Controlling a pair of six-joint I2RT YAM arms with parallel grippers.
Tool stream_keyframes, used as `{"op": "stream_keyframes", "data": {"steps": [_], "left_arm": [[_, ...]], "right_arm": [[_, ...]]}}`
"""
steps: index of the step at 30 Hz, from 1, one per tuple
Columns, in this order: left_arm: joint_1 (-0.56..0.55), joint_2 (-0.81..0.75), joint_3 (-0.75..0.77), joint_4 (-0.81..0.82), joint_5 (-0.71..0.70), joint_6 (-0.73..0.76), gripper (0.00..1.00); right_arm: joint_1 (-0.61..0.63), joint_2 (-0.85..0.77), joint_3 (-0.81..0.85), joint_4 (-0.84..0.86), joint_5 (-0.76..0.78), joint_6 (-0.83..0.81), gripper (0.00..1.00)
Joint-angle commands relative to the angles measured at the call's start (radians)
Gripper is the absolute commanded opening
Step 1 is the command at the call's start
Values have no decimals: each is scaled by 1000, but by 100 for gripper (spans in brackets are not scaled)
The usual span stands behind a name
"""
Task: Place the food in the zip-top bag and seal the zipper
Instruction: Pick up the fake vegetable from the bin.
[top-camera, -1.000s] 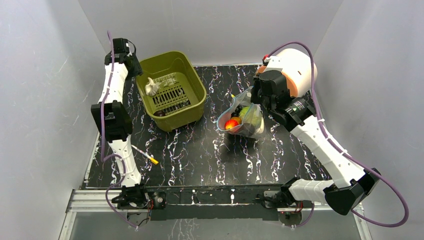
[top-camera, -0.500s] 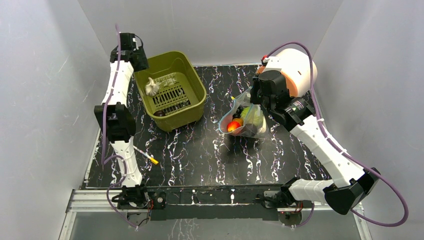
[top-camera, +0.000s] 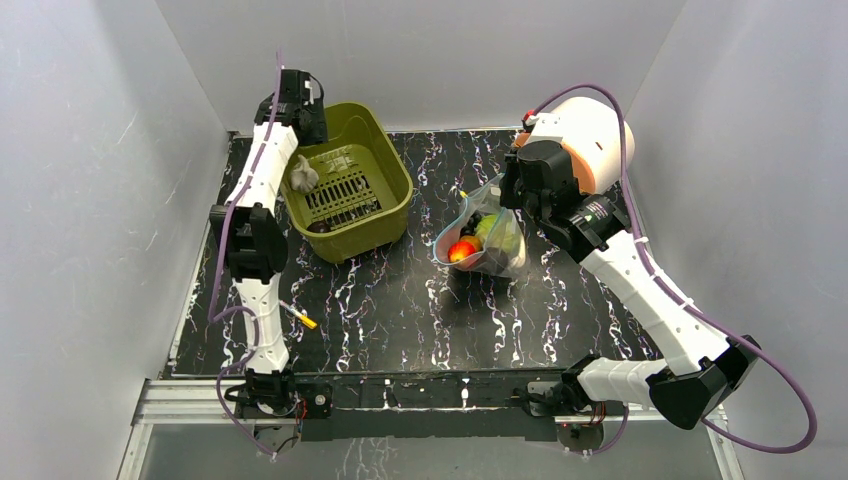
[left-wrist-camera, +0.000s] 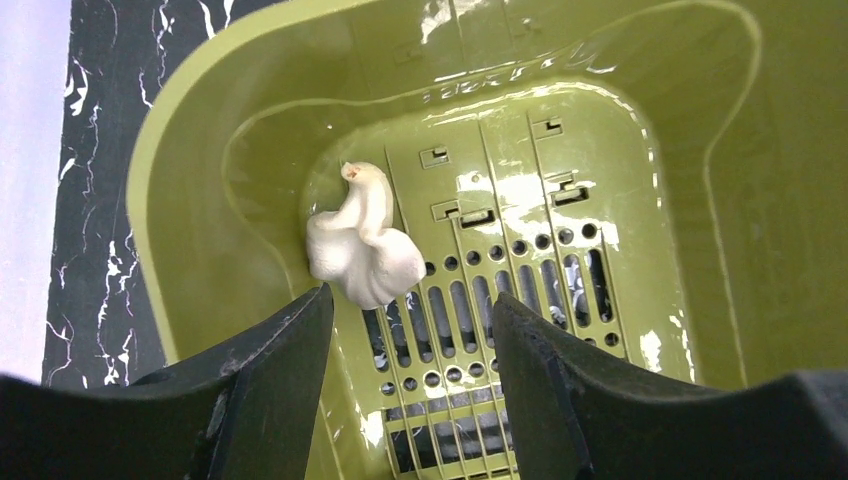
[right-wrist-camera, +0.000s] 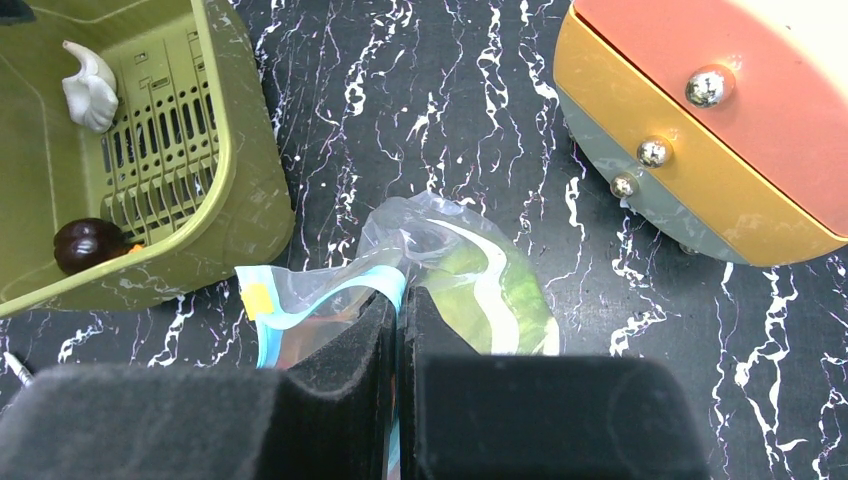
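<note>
The clear zip-top bag (top-camera: 480, 235) sits mid-table with a green cabbage (right-wrist-camera: 500, 290), a red fruit (top-camera: 461, 250) and dark grapes inside. My right gripper (right-wrist-camera: 402, 300) is shut on the bag's blue-teal zipper (right-wrist-camera: 330, 300) and holds its mouth up. My left gripper (left-wrist-camera: 410, 310) is open over the olive-green bin (top-camera: 385, 160), just above the white piece (left-wrist-camera: 360, 240) on the bin floor; the piece also shows in the top view (top-camera: 302, 176). A dark round fruit (right-wrist-camera: 88, 245) lies in the bin's near corner.
A thin yellow-tipped stick (top-camera: 297, 314) lies on the table by the left arm. A round orange, yellow and grey container (right-wrist-camera: 720, 130) stands at the back right, close behind the right gripper. Grey walls enclose the table.
My left arm has swung right and forward from outside the bin's left rim to above the bin. The bag is still in the right gripper's hold.
</note>
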Motion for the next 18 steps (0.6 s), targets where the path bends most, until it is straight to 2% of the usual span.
{"op": "stream_keyframes", "data": {"steps": [1,6,18], "left_arm": [[0,40,27,-7,-52,3,58],[0,78,3,-12,-119,37,59],[0,202,48,-6,-150,33,61]], "right_arm": [[-6,-29,26,82,11,-6,0],[-5,-32,28,76,17,-4,0],[-6,-21,42,70,25,-7,0]]}}
